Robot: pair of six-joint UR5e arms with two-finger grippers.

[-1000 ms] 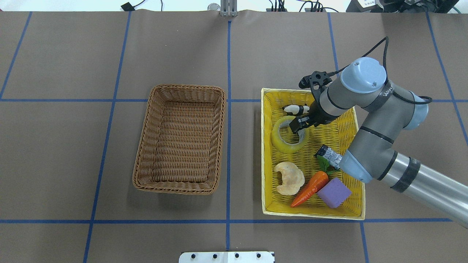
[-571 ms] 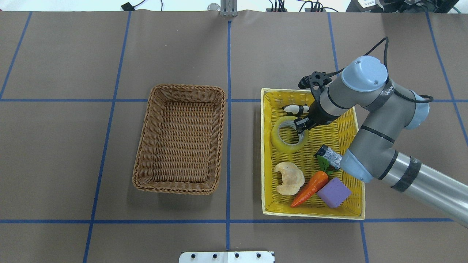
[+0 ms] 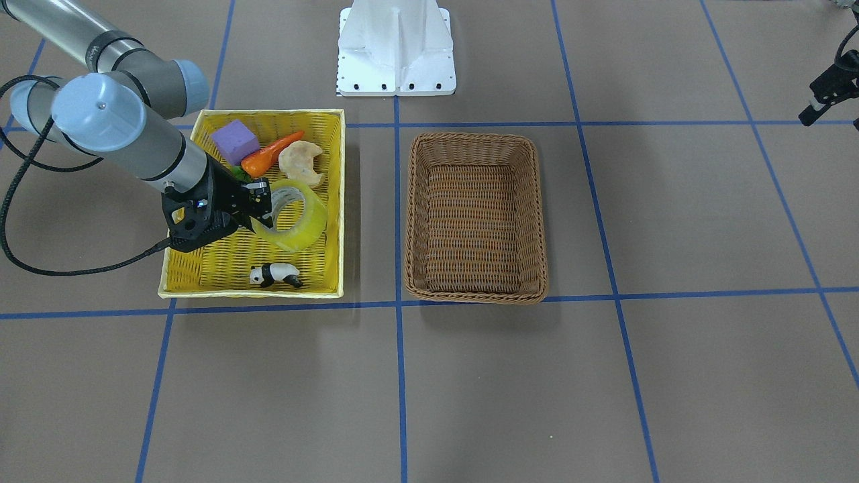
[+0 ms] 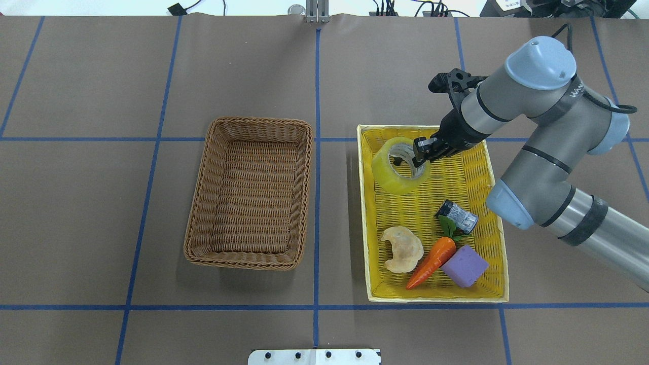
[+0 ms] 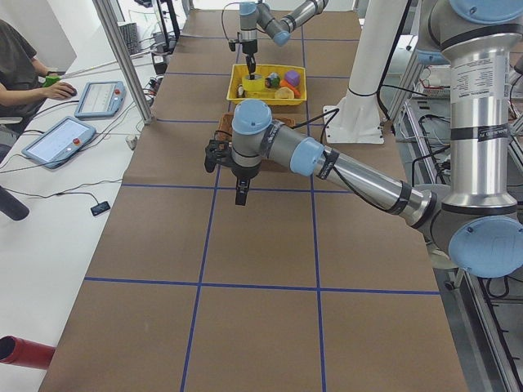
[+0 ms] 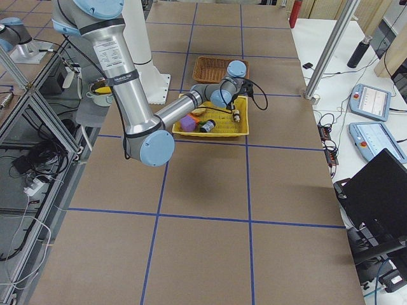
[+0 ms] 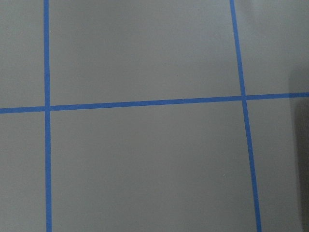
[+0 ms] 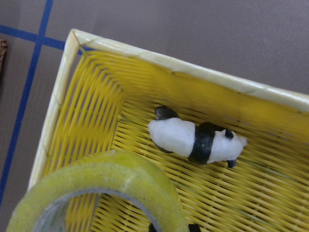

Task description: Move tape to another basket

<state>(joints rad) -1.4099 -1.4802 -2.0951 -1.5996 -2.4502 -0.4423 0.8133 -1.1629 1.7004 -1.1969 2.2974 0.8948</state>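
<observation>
The tape [image 4: 388,177] is a yellowish translucent roll, tilted and lifted above the far left corner of the yellow tray [image 4: 499,284]. My right gripper [image 4: 419,153] is shut on the roll's wall, one finger inside the ring. The front view shows the same grip [image 3: 263,202] on the tape [image 3: 307,227]. The right wrist view shows the roll's rim [image 8: 96,181] close up at the bottom. The brown wicker basket [image 4: 258,121] stands empty to the tray's left and also shows in the front view [image 3: 473,137]. My left gripper [image 5: 240,194] hangs over bare table; it is open.
The tray holds a panda figure [image 3: 275,275], a small grey cylinder [image 4: 458,215], a carrot [image 4: 431,256], a purple block [image 4: 464,266] and a pale cracker [image 4: 402,248]. The white robot base [image 3: 396,47] stands on the near side of the tray and basket.
My right gripper shut on the tape's wall and lifted it. The roll now covers the panda in the overhead view.
</observation>
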